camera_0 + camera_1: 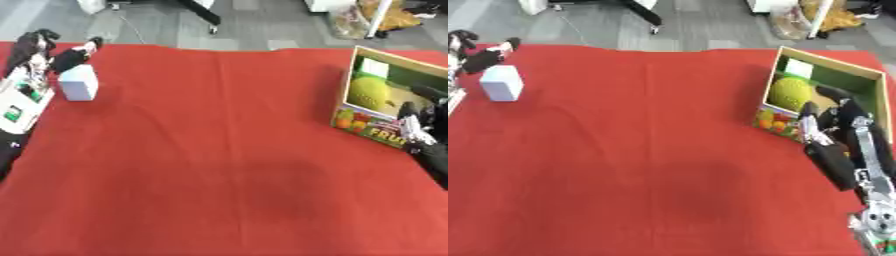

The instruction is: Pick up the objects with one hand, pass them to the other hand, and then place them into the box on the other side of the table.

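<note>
Fingers of left hand (52, 50) open behind white block (79, 82); right hand (837, 117) open over box (829, 65).

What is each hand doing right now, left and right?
Left hand: open, fingers spread above the white block, not gripping it.
Right hand: at the box edge; fingers cannot be told.

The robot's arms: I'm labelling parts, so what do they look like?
Both are mostly black. The right arm has silver metal links and a round silver joint, ending in a black right hand. The left hand is black with white and reddish bits.
</note>
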